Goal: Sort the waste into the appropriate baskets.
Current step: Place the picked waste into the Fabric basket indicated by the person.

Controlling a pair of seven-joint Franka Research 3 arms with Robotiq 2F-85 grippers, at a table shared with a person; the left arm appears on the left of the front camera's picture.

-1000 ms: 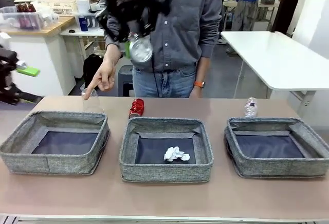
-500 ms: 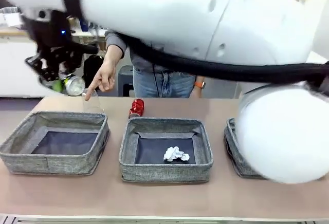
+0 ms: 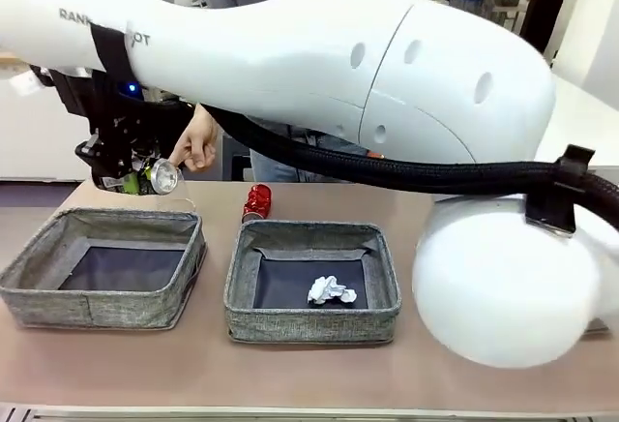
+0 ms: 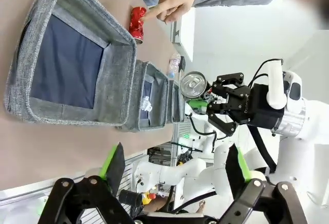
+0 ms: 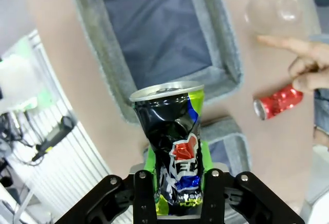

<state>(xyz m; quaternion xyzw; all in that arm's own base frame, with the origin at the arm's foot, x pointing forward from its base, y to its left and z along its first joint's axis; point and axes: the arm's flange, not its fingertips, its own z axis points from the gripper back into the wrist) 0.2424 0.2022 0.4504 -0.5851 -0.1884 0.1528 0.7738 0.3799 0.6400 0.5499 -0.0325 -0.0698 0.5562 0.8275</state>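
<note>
swinging over from the middle of the scene, the right arm has carried the crushed dark can point(image 3: 160, 178) across and down to the left basket point(image 3: 97, 308). it is now a touch lower and nearer the far rim than half a second back, and the arm's bulk now hides the right side of the bench point(image 3: 290, 374).

the right claw point(image 3: 135, 165) is closed most of the way on the can's lower body, with a green pad pressed to each side. the can hangs clear of the bench, above the basket's far edge. from the wrist view it seems lined up with the rim rather than the dark floor, so i judge it needs a little more travel before release.

the left claw point(image 4: 175, 162) stands wide open and empty.

the person's hand point(image 3: 196, 141) points down toward the clear plastic cup point(image 3: 174, 197) just behind that basket. the red can point(image 3: 256, 202) lies behind the middle basket point(image 3: 311, 325), which holds the crumpled paper ball point(image 3: 332, 291). cup and red can are not yet sorted.
</note>
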